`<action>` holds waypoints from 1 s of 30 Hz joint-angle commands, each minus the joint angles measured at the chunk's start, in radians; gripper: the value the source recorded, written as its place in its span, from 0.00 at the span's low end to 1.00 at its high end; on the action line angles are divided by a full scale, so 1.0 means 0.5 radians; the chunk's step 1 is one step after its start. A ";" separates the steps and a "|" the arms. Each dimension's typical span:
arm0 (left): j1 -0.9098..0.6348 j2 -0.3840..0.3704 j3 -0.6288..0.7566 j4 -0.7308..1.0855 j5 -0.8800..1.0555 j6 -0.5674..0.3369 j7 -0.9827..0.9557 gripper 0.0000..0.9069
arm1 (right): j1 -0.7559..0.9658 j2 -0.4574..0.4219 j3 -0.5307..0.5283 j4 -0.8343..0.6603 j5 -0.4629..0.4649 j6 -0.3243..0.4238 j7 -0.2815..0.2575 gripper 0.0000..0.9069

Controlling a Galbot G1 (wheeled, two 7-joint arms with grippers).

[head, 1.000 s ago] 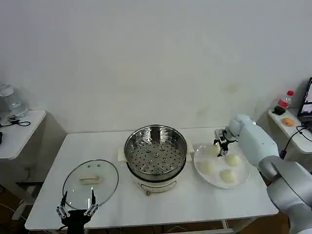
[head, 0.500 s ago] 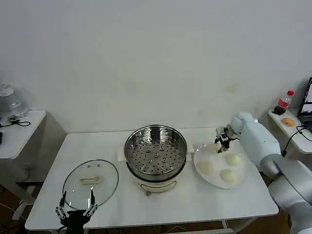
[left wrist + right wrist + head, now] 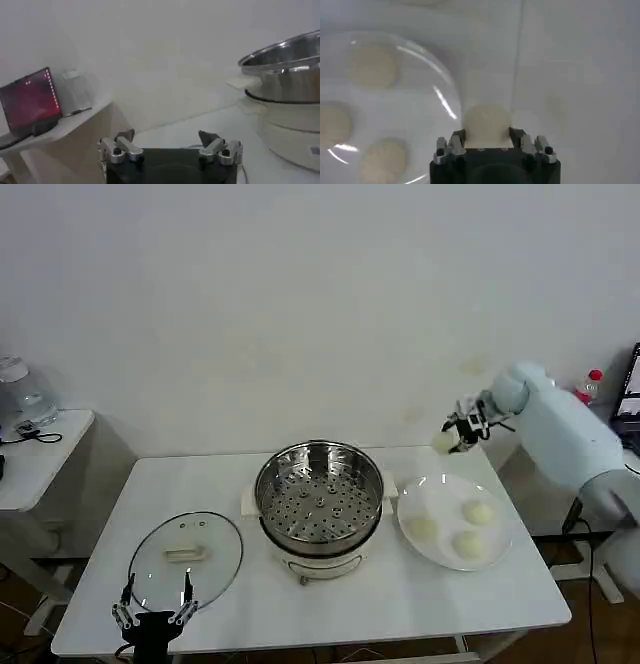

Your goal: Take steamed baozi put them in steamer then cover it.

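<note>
My right gripper (image 3: 452, 434) is raised above the table's back right, past the plate's far rim, and is shut on one pale baozi (image 3: 444, 442). In the right wrist view that baozi (image 3: 487, 125) sits between the fingers of the right gripper (image 3: 486, 136). Three more baozi (image 3: 479, 512) lie on the white plate (image 3: 437, 489). The steel steamer (image 3: 320, 496) stands in the middle of the table, its perforated tray bare. The glass cover (image 3: 186, 559) lies flat at the front left. My left gripper (image 3: 154, 608) hangs open just in front of the cover.
A small side table (image 3: 35, 454) with a water bottle stands at the left. At the right a shelf (image 3: 590, 434) carries a red-capped bottle. In the left wrist view the steamer's rim (image 3: 280, 52) is at the right and a laptop (image 3: 30, 100) is far off.
My right gripper has lifted one baozi off the plate, rising up and back; three remain on the plate. The left arm has barely moved.
</note>
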 commanded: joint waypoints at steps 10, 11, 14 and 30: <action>-0.009 0.021 -0.004 -0.029 -0.008 0.004 0.002 1.00 | 0.563 0.283 -0.798 0.644 0.666 0.010 0.083 0.69; -0.009 0.025 -0.011 -0.035 -0.016 0.008 0.003 1.00 | 0.566 0.316 -0.812 0.642 0.661 0.018 0.086 0.69; -0.010 0.036 -0.030 -0.045 -0.034 0.019 0.009 1.00 | 0.575 0.418 -0.914 0.623 0.616 0.086 0.102 0.69; 0.005 0.035 -0.092 -0.071 -0.087 0.037 0.012 1.00 | 0.348 0.633 -1.094 0.471 0.101 0.549 0.248 0.68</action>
